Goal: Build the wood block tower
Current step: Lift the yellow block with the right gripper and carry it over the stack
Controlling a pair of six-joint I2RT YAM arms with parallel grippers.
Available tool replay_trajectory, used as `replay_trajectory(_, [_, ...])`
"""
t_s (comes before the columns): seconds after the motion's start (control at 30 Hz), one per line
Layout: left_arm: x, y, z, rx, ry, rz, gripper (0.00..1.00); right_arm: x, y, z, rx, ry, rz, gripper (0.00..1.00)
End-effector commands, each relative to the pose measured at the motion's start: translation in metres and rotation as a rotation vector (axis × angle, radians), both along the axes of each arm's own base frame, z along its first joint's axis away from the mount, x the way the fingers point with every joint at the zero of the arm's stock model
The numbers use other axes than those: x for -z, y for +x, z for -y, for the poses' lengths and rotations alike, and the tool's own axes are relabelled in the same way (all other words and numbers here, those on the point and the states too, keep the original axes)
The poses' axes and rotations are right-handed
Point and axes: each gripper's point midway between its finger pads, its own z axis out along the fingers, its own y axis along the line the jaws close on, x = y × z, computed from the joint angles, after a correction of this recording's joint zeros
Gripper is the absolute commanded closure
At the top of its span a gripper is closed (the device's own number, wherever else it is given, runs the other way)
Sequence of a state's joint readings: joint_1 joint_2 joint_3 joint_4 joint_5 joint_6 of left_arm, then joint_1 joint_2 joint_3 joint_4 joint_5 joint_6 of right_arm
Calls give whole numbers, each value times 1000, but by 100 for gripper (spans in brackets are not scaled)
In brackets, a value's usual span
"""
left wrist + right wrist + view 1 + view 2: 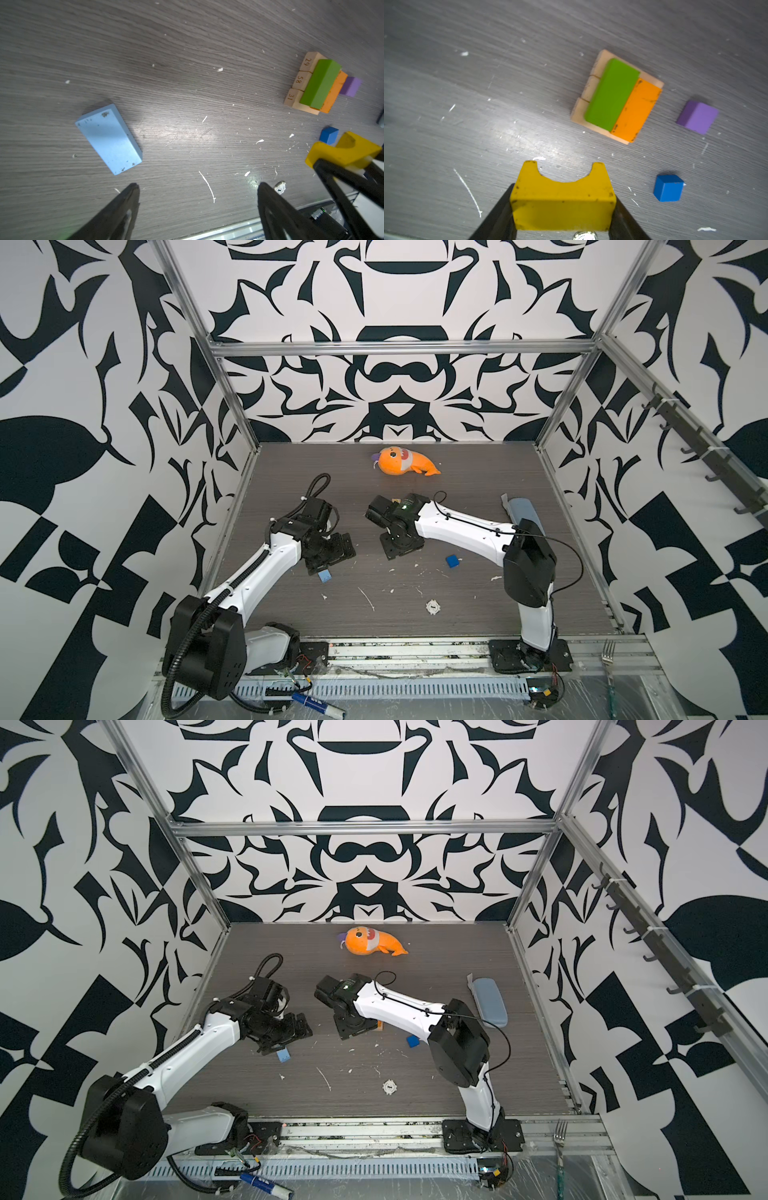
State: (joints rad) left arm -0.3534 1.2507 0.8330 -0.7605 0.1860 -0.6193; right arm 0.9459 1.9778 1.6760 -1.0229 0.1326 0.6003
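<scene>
Gripping the yellow arch block (560, 193) by its two ends, my right gripper (563, 216) is half closed on it, notch facing forward, probably so the flat underside can land square. It looks lifted off the counter (467, 83).

Ahead sits the tower's start: three tan bars (591, 87) side by side, with the green brick (611, 94) and orange brick (636, 110) laid across them, touching. The purple cube (697, 116) and blue cube (668, 188) lie loose nearby.

My left gripper (198, 185) hangs wide open and empty near the light-blue brick (109, 138), touching nothing.
</scene>
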Motion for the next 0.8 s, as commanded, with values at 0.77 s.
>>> replay_trajectory(0.77, [1,6,11,23,-39,-27,9,4,57,28,240,66,21,53])
